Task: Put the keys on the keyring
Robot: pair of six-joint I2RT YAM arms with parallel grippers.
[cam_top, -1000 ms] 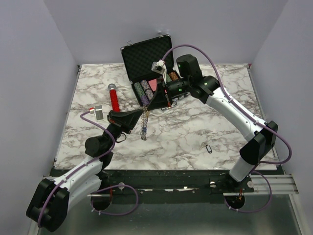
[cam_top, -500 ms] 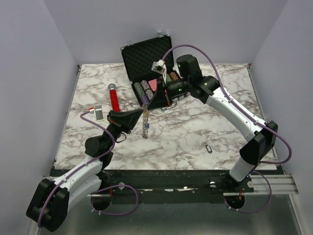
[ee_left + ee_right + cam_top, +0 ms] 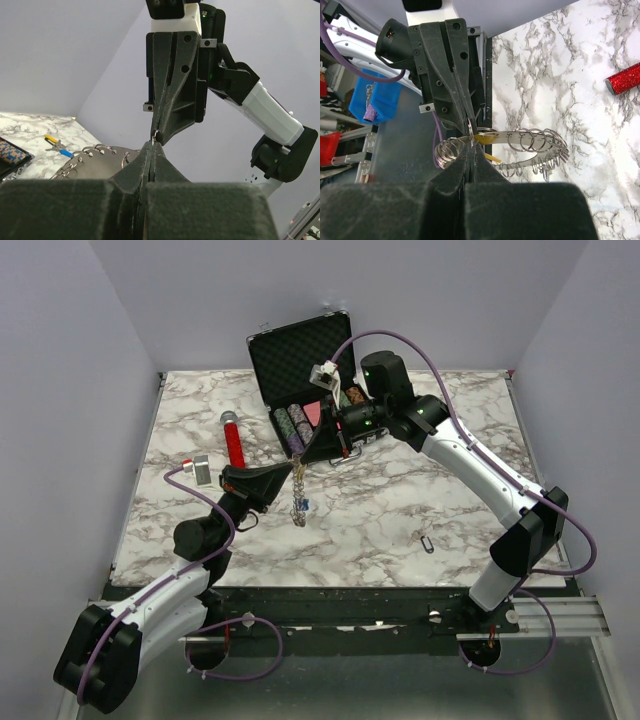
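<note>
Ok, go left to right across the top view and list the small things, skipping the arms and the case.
silver block → red tube → keyring → small key

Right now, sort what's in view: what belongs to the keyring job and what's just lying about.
Job: keyring, hanging where both shut grippers meet; left gripper; right gripper; loose key on the table.
Lying about: chip case; red tube; silver block.
</note>
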